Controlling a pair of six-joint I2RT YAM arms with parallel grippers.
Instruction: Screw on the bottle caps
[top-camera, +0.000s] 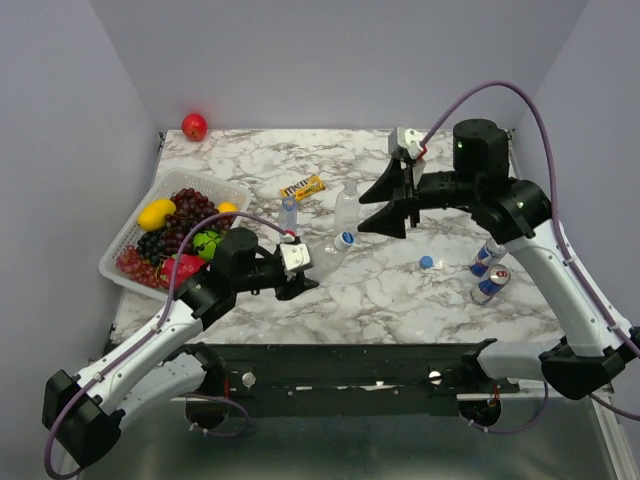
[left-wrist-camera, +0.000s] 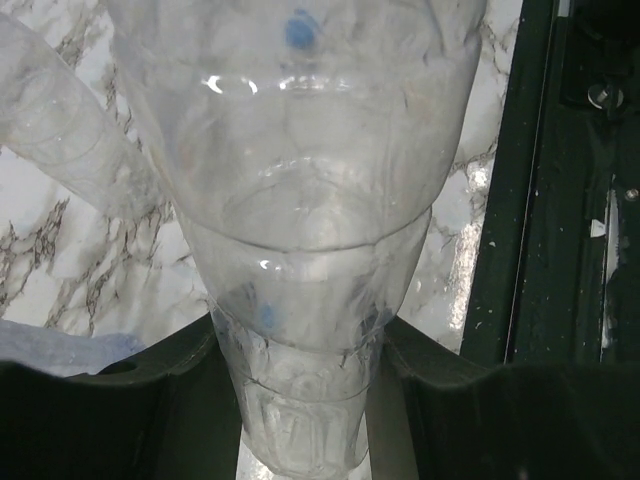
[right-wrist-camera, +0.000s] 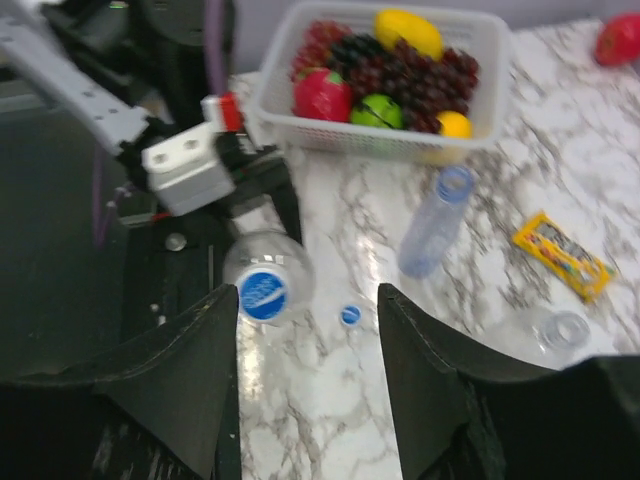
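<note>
The left claw (left-wrist-camera: 300, 360) is squeezing a clear bottle (left-wrist-camera: 300, 200) lying sideways (a blue cap (right-wrist-camera: 264, 294) is sitting on its end). The right claw (right-wrist-camera: 308, 300) is hanging open, holding nothing, near a loose cap (right-wrist-camera: 350, 315).

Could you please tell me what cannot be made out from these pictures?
Left wrist view: the held bottle fills the frame; the top edge cuts off its near end.
Right wrist view: blur leaves it unclear whether the slim bottle is capped.
Same view: the blue cap on the held bottle may be tight or loose; blurred.
Yellow packet: print unreadable, blurred.
</note>
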